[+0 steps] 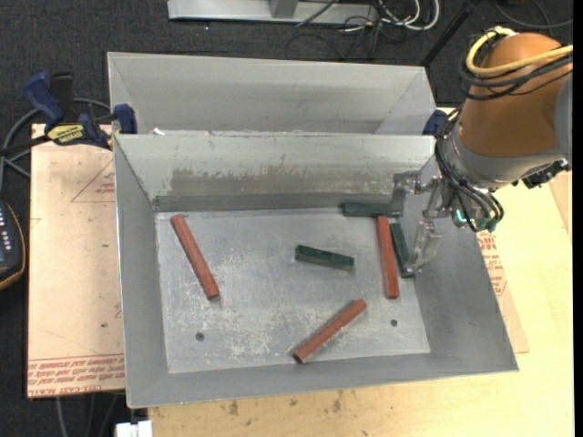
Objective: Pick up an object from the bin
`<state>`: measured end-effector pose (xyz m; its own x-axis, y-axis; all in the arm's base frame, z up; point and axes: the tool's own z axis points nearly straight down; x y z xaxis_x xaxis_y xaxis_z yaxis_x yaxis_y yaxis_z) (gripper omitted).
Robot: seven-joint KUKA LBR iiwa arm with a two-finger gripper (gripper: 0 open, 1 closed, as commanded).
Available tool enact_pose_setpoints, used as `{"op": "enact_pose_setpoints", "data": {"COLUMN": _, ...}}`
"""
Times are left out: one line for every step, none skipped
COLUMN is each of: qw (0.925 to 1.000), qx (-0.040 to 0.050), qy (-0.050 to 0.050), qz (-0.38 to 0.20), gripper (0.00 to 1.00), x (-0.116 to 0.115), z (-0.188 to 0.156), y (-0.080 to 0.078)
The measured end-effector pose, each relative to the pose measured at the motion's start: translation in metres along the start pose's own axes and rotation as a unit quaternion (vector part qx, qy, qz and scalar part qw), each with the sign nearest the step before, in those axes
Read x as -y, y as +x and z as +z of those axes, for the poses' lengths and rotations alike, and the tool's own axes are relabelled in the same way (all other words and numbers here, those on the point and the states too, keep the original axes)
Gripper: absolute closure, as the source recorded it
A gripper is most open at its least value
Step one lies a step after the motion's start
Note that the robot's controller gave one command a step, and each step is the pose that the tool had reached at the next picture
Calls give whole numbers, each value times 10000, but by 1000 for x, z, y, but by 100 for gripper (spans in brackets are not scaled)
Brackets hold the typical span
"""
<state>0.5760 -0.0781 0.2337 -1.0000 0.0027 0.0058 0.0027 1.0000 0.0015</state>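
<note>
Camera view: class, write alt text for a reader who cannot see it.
The robot's tool hangs low at the right side of the grey bin, next to a green bar lying near the right wall, with a red bar just left of it. Also on the floor: a left red bar, a front red bar, a middle green bar and a back green bar.

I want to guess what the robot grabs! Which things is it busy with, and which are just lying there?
Job: gripper, right green block beside it, bin.
Lying about: left red stick, right red stick, front red stick, middle green block, back green block.
</note>
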Motion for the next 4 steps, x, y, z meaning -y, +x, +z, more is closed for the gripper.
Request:
{"op": "enact_pose_setpoints", "data": {"qw": 9937, "qx": 9, "qy": -5, "qz": -1118, "gripper": 0, "x": -87, "z": 167, "y": -43}}
{"op": "enact_pose_setpoints", "data": {"qw": 9946, "qx": 52, "qy": 5, "qz": -1034, "gripper": 0, "x": -84, "z": 132, "y": -39}}
{"op": "enact_pose_setpoints", "data": {"qw": 9971, "qx": 50, "qy": 5, "qz": -757, "gripper": 0, "x": -72, "z": 108, "y": -31}}
{"op": "enact_pose_setpoints", "data": {"qw": 9996, "qx": 14, "qy": -3, "qz": -290, "gripper": 0, "x": -83, "z": 167, "y": -29}}
